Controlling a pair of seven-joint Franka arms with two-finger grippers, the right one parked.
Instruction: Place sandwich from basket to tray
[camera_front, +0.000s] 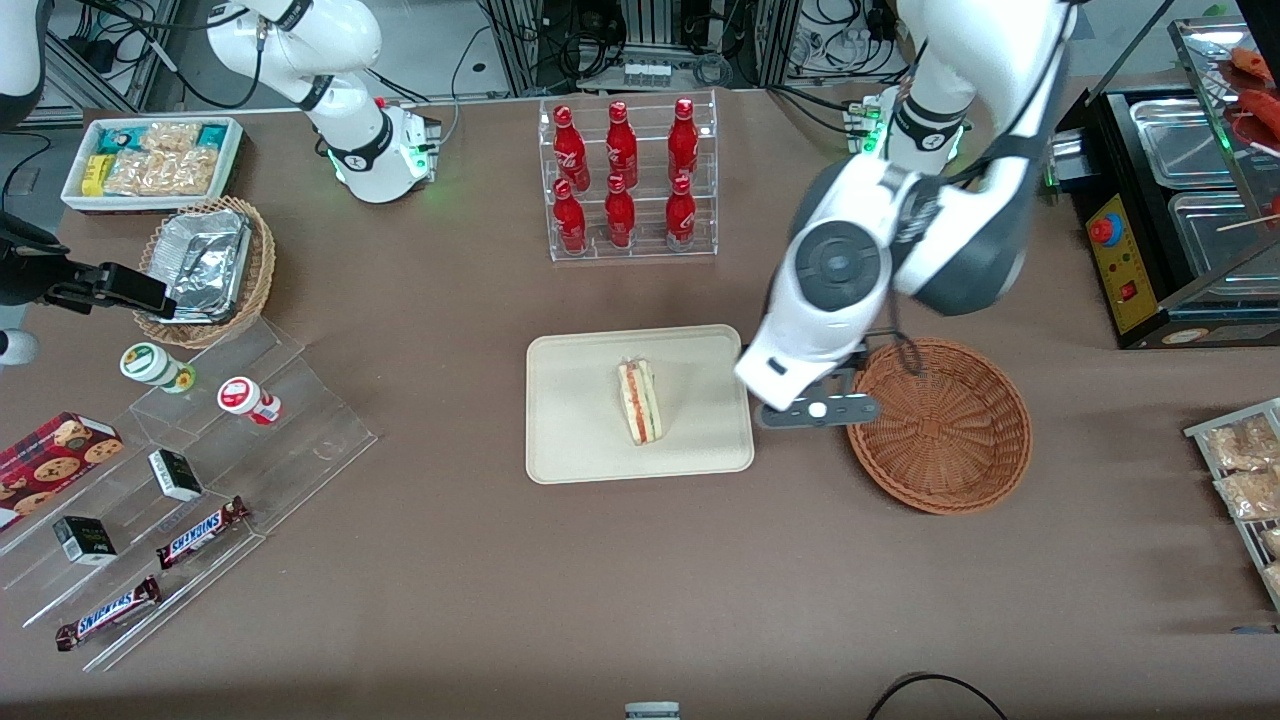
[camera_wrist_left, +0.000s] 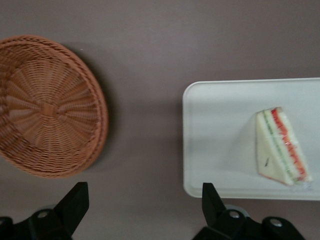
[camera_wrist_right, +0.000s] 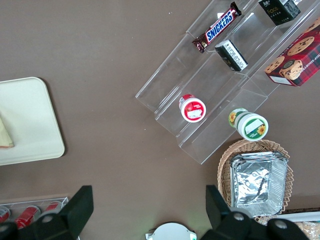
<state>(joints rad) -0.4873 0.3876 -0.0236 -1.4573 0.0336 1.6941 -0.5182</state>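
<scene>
The sandwich (camera_front: 640, 402) (camera_wrist_left: 280, 149), a pale wedge with red and green layers, lies on the cream tray (camera_front: 570, 440) (camera_wrist_left: 215, 150) near its middle. The reddish-brown wicker basket (camera_front: 940, 425) (camera_wrist_left: 47, 107) stands beside the tray, toward the working arm's end, with nothing in it. My left gripper (camera_front: 812, 408) (camera_wrist_left: 145, 205) hangs above the bare table between tray and basket. Its fingers (camera_wrist_left: 75, 202) stand wide apart, so it is open and holds nothing.
A clear rack of red bottles (camera_front: 627, 180) stands farther from the front camera than the tray. Stepped acrylic shelves with snacks (camera_front: 190, 470) and a tan basket of foil trays (camera_front: 205, 265) lie toward the parked arm's end. A black appliance (camera_front: 1170, 230) sits at the working arm's end.
</scene>
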